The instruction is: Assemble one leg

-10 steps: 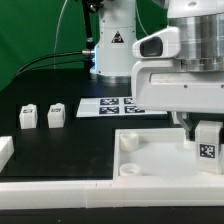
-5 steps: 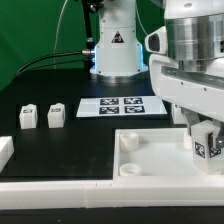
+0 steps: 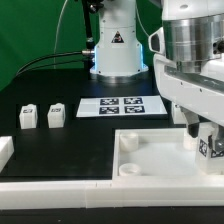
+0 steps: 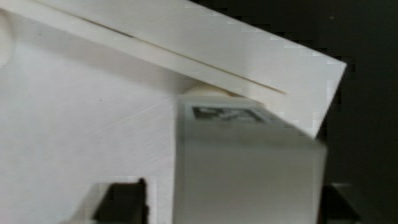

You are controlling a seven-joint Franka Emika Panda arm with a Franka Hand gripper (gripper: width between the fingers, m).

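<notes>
My gripper (image 3: 207, 138) is open around a leg (image 3: 210, 141), a small white block with a black-and-white marker on its face. It stands upright in the near right corner of the large white tray (image 3: 150, 160). In the wrist view the leg (image 4: 240, 160) is between my fingertips (image 4: 121, 200), with its marker end near the tray's edge (image 4: 214, 70). Two more legs (image 3: 28, 116) (image 3: 56, 113) stand on the black table at the exterior view's left.
The marker board (image 3: 122, 105) lies on the table behind the tray. The arm's base (image 3: 113, 50) stands at the back. A white part (image 3: 4, 150) lies at the exterior view's left edge. A white rail (image 3: 60, 190) runs along the front.
My gripper has moved toward the exterior view's right and slightly down, at the tray's near right corner.
</notes>
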